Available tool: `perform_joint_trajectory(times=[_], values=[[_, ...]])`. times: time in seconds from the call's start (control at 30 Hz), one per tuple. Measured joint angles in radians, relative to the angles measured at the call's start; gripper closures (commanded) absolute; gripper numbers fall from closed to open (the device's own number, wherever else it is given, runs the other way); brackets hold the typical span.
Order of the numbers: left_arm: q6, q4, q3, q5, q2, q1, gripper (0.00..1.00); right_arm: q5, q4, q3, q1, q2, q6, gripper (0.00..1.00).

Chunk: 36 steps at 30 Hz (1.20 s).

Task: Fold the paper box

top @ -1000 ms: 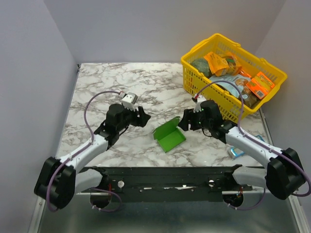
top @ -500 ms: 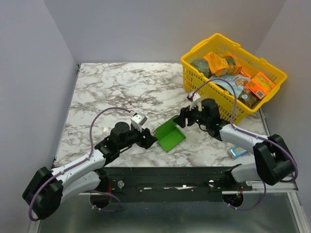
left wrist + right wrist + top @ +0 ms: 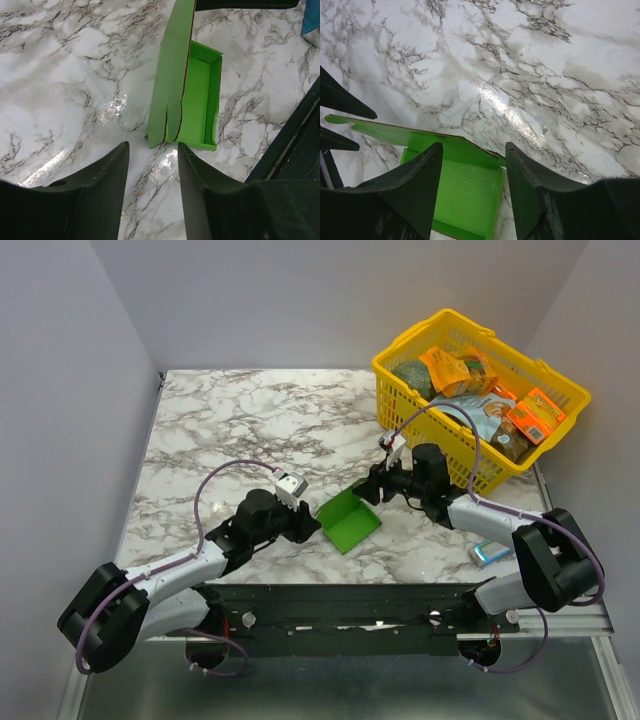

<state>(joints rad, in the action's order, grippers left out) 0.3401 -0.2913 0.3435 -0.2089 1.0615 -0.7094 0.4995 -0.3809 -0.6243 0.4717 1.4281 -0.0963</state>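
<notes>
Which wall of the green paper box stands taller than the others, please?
The long panel on the far-left side of the paper box, seen from above. It stands tall and upright, while the other three walls are only low rims.

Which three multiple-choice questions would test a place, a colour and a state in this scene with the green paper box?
1. Where does the yellow basket stand on the table? A near left corner; B far right corner; C centre.
2. What colour is the paper box? A green; B red; C white.
3. The paper box is: A closed; B crushed flat; C open on top.

Answers: 1 B, it fills that corner in the top view; 2 A, bright green in every view; 3 C, its inside shows and one flap stands up.
</notes>
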Motion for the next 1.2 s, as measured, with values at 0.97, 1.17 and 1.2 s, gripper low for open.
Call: perform_joint_trajectory(times=[0.97,1.17,1.2], values=[[-0.044,0.020,0.000,0.090,0.011,0.000,0.83,0.045,-0.032,0.059,0.000,-0.027,-0.048,0.76],[-0.053,0.008,-0.017,0.066,-0.015,0.000,0.98,0.074,-0.047,0.060,-0.001,-0.027,-0.055,0.77],[-0.053,0.004,-0.021,0.058,-0.018,0.000,1.00,0.076,-0.048,0.061,-0.002,-0.027,-0.056,0.77]])
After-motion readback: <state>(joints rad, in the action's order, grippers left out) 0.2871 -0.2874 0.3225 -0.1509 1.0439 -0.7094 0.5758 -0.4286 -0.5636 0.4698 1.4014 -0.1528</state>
